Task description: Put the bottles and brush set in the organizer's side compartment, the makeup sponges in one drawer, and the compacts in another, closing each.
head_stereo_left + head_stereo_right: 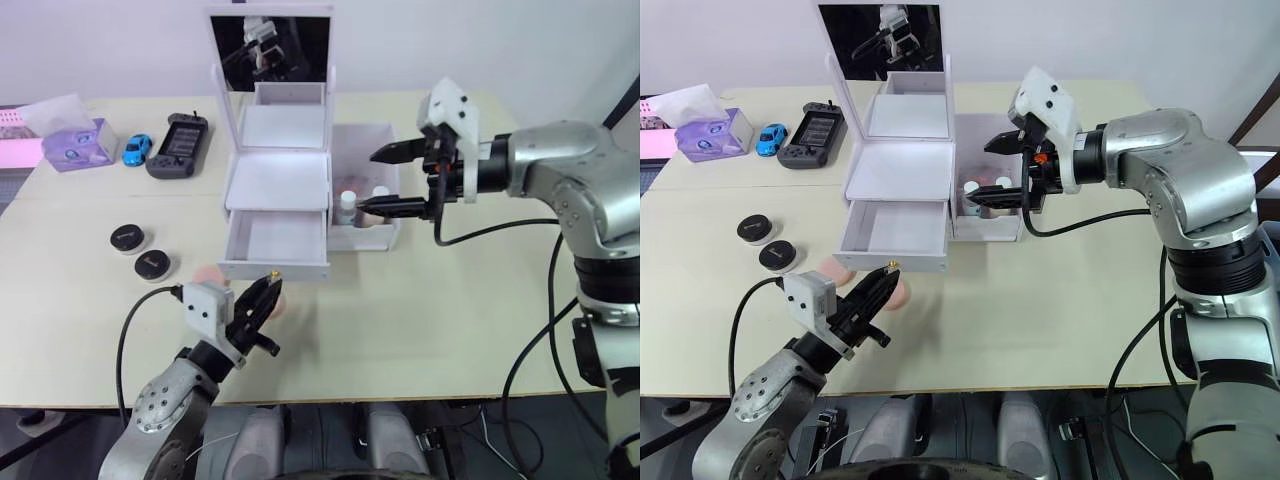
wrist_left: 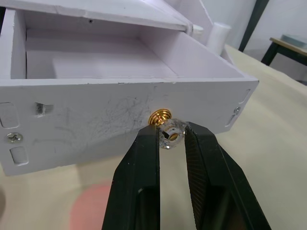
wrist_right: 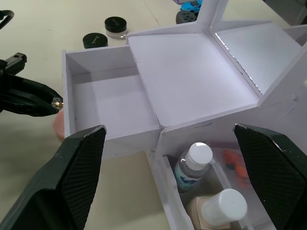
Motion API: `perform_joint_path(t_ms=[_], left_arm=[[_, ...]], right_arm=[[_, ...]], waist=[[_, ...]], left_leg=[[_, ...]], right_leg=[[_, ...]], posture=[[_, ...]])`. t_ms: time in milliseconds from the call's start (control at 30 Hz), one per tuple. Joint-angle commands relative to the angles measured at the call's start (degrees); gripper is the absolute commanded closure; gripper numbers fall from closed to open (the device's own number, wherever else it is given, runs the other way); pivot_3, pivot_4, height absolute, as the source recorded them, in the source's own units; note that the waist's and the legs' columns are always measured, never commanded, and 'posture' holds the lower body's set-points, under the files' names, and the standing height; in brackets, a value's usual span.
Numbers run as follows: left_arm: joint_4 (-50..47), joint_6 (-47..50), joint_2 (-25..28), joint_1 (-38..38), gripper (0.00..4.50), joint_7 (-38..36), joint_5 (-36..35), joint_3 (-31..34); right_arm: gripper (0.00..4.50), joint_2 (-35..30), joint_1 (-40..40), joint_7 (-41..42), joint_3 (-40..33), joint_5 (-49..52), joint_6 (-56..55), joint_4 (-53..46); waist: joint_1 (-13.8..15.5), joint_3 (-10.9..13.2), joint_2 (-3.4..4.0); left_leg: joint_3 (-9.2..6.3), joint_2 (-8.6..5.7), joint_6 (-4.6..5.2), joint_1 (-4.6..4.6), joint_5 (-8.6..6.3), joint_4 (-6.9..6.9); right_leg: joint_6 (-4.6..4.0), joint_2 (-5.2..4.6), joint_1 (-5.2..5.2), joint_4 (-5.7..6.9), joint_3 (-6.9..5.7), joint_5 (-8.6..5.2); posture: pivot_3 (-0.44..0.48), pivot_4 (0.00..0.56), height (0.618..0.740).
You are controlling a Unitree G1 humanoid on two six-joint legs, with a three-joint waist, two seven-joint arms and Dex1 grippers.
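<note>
2 fingers of the left gripper [image 2: 170,139] pinch the open drawer's [image 1: 275,245] knob [image 2: 168,130]; right gripper [image 1: 392,180] spread wide above the side compartment [image 1: 372,135]

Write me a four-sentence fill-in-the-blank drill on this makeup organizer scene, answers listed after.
1. The left gripper is shut on the drawer's gold ____.
2. The pulled-out drawer is ____ inside.
3. Both bottles stand in the side ____.
4. The two compacts lie on the ____.

Missing words: knob; empty; compartment; table
</note>
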Motion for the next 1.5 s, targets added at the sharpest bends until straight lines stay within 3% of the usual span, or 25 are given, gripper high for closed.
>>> perform_joint_path(t_ms=[33,167,300,433,467,633,733,800,933,1067,1200,1300,1400,1500], left_arm=[[-1.1,0.7,0.8,0.6,4.27,-0.9,-1.3,-0.4],[-0.8,-0.3,0.8,2.0,4.27,-2.1,-2.6,-0.3],[-1.8,-0.8,3.4,3.8,2.35,-6.5,-7.2,2.4],[-2.9,-1.0,12.5,7.9,0.29,-16.7,-16.3,13.4],[-2.1,-0.8,14.6,8.6,0.06,-19.0,-18.1,15.6],[11.7,4.6,28.3,10.7,0.06,-36.7,-31.4,35.1],[26.3,6.0,39.0,7.2,0.06,-45.8,-29.7,44.5],[33.4,6.1,44.0,4.5,0.06,-48.9,-27.2,46.5],[51.5,2.2,52.8,-5.0,0.06,-53.6,-20.2,45.7],[69.7,-7.3,58.0,-17.7,0.06,-59.1,-11.9,38.5],[85.1,-13.1,59.2,-31.7,0.06,-62.6,-6.2,31.8],[92.1,-13.9,59.0,-38.4,0.06,-65.1,-3.2,28.2],[96.0,-15.8,57.9,-43.0,0.06,-66.2,-0.9,26.0],[96.5,-15.1,57.0,-45.5,0.06,-67.9,-0.4,25.0]], right_arm=[[0.00,-0.1,-0.8,0.9,-1.2,0.7,-0.4,-0.5],[0.00,-0.6,-1.2,1.5,-1.7,0.9,-0.6,-0.3],[0.00,-1.2,-1.4,2.1,-2.2,0.5,-1.6,0.6],[0.00,-1.7,-1.1,2.8,-2.8,-0.6,-5.2,2.5],[0.00,-1.7,-1.2,3.0,-2.7,-0.9,-6.1,3.0],[0.00,-2.2,-1.7,5.9,-3.1,-0.8,-9.0,6.1],[0.00,-5.2,0.4,7.2,-5.0,-1.9,-12.0,7.8],[0.00,-7.4,2.9,8.0,-7.1,-0.6,-11.7,7.3],[0.00,-12.0,11.5,7.4,-13.4,2.6,-7.9,1.4],[0.00,-15.8,25.7,6.2,-22.1,3.4,-6.5,-2.6],[0.00,-14.4,40.3,6.9,-34.8,4.6,-9.4,-3.1],[0.00,-13.8,47.6,6.6,-39.7,3.0,-13.1,-1.8],[0.00,-13.8,51.1,5.2,-41.3,1.4,-15.7,0.4],[0.00,-14.5,49.0,2.5,-39.0,2.4,-13.8,-1.3]], waist=[[0.0,0.0,0.00],[-0.1,0.0,0.00],[-0.1,0.0,0.01],[-0.2,0.0,0.04],[-0.3,0.0,0.04],[-0.4,0.1,0.07],[-0.1,0.1,0.14],[0.0,0.1,0.07],[0.0,0.1,-0.02],[-0.3,0.1,-0.05],[-0.2,0.1,-0.06],[-0.3,0.1,-0.11],[-0.4,0.1,-0.17],[-0.4,0.1,-0.16]], left_leg=[[0.00,0.00,0.00,-0.01,0.00,0.02],[0.01,0.00,-0.01,-0.03,0.00,0.04],[0.01,0.00,0.00,-0.08,-0.01,-0.02],[-0.02,0.04,0.00,-0.20,-0.01,-0.04],[-0.01,0.05,0.00,-0.20,-0.01,-0.04],[0.03,0.07,-0.02,-0.28,-0.02,0.03],[0.05,0.08,-0.02,-0.35,-0.02,0.02],[0.06,0.08,-0.02,-0.42,-0.02,0.03],[0.42,0.06,-0.03,-0.45,-0.03,-0.14],[0.62,0.09,0.00,-0.35,-0.04,-0.41],[0.74,0.19,0.01,-0.27,-0.04,-0.52],[0.88,0.20,0.02,-0.19,-0.04,-0.48],[0.93,0.24,0.02,-0.02,-0.04,-0.46],[0.98,0.33,0.02,0.17,-0.04,-0.44]], right_leg=[[0.00,0.00,0.00,0.00,0.00,0.00],[0.00,-0.01,0.00,-0.02,0.00,0.00],[0.00,-0.01,-0.09,-0.03,0.00,0.00],[-0.02,0.02,-0.26,-0.02,-0.05,-0.01],[-0.02,0.02,-0.27,-0.01,-0.05,-0.01],[-0.02,-0.01,-0.34,-0.08,-0.09,-0.01],[-0.02,-0.04,-0.45,-0.11,-0.13,-0.01],[-0.02,-0.05,-0.71,-0.09,-0.14,-0.01],[-0.02,-0.18,-0.50,-0.17,-0.02,-0.01],[0.03,-0.17,-0.62,-0.13,0.09,-0.03],[0.05,-0.12,-0.66,-0.09,0.14,-0.05],[0.07,-0.13,-0.65,-0.03,0.23,-0.02],[0.08,-0.13,-0.49,-0.01,0.24,-0.02],[0.07,-0.12,-0.38,-0.01,0.24,-0.03]], posture=[[0.000,0.150,0.740],[0.000,0.150,0.740],[0.000,0.150,0.740],[0.000,0.150,0.740],[0.000,0.150,0.740],[0.000,0.150,0.740],[0.000,0.150,0.740],[0.000,0.150,0.740],[0.000,0.150,0.740],[0.000,0.150,0.740],[0.000,0.150,0.740],[0.000,0.150,0.740],[0.000,0.150,0.740],[0.000,0.150,0.740]])
